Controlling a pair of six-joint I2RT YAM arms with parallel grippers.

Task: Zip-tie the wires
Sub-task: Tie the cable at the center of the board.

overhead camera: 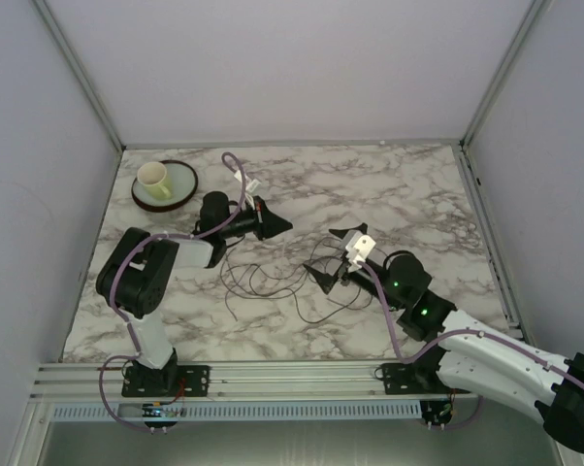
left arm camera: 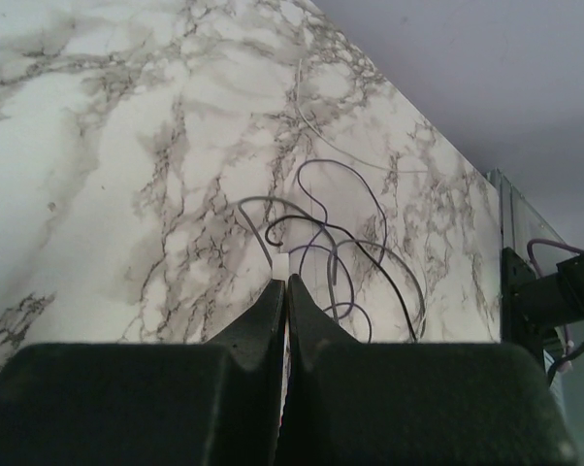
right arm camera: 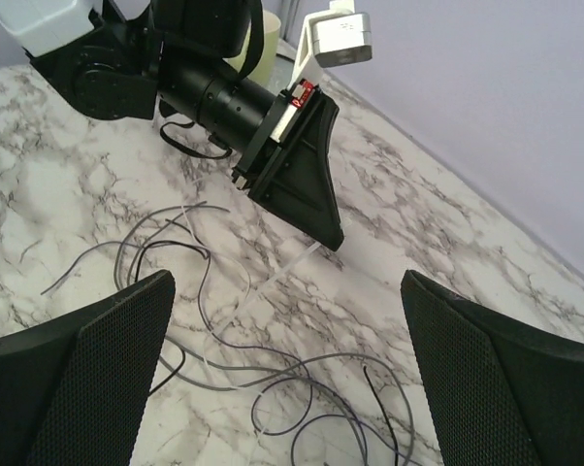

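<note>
Left claw [overhead camera: 280, 225] pinched shut on thin white strip [left arm camera: 280, 264], likely the tie; right claw [overhead camera: 333, 257] gapes empty. Loose wires [overhead camera: 268, 282] sprawl on surface [overhead camera: 418, 194] just beside left claw: probably light, floppy, springy. Gather loops at dense middle.

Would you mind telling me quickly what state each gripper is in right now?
Left gripper: closed on a thin white strip, likely a zip tie.
Right gripper: open, holding nothing.

Marble-look table [overhead camera: 418, 184] (smooth, faintly glossy)
</note>
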